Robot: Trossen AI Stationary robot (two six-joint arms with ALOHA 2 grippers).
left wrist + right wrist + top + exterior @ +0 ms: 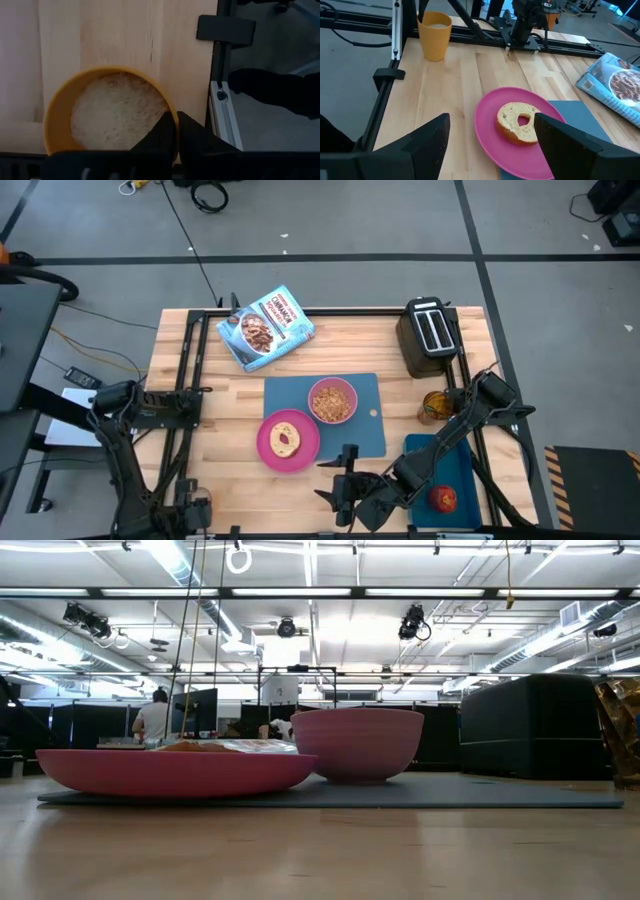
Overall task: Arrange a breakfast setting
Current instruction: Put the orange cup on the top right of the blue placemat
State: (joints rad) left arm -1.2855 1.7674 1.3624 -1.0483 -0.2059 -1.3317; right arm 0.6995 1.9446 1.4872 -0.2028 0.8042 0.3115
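At the bottom centre of the high view the right gripper (345, 485) is hovering with its fingers spread wide and holding nothing, just right of the pink plate (272, 450); its wrist view is looking between the two fingers at the bagel (518, 121) lying on that plate. At the lower right the red apple (444, 499) is sitting on the small dark blue tray (458, 470), beside the right arm. At the lower left the left gripper (176, 131) is waiting with its fingers closed on the rim of a yellow cup (59, 107) that is holding something pale. In the middle of the table the plate is overlapping the lower left corner of the blue mat (365, 428), and the pink bowl (332, 401) is sitting on the mat. At right the amber cup (432, 407) is standing near the tray. Farther up, the black toaster (430, 333) is sitting at upper right and a cereal bag (265, 327) is lying at upper centre.
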